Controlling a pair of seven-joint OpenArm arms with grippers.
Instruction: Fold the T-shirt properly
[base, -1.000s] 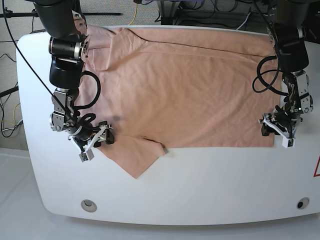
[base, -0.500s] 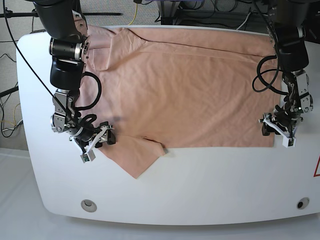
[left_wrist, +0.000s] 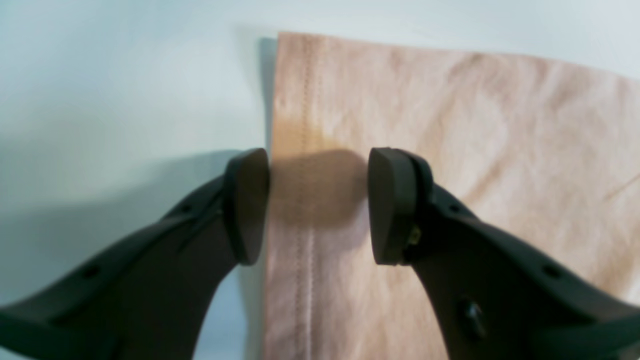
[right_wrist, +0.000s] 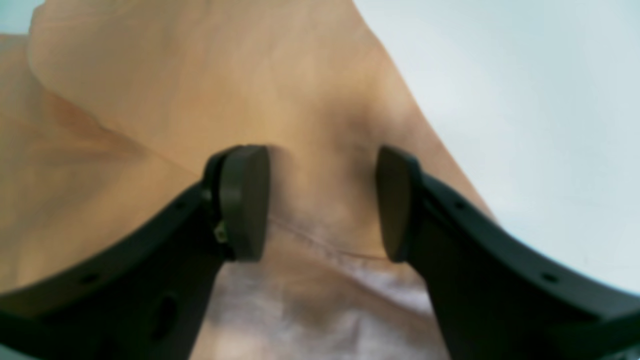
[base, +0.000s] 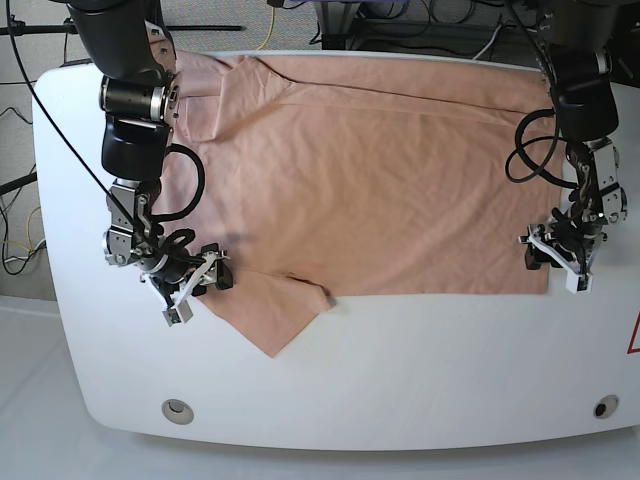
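The T-shirt (base: 370, 170) lay flat across the white tabletop (base: 420, 370). My left pincer (base: 556, 266) stood apart astride its hem corner; my right pincer (base: 192, 290) gaped over the sleeve.

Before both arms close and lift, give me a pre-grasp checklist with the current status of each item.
1. Left gripper jaws apart: ok.
2. Left jaws straddle the stitched hem edge of the salmon-pink cotton T-shirt: ok.
3. Right gripper jaws apart: ok.
4. Right jaws over the sleeve seam, fabric between them: ok.
5. Fabric actually pinched on either side: not ok, nothing gripped yet.
6. Shirt spread flat on the white table: ok, slightly wrinkled.
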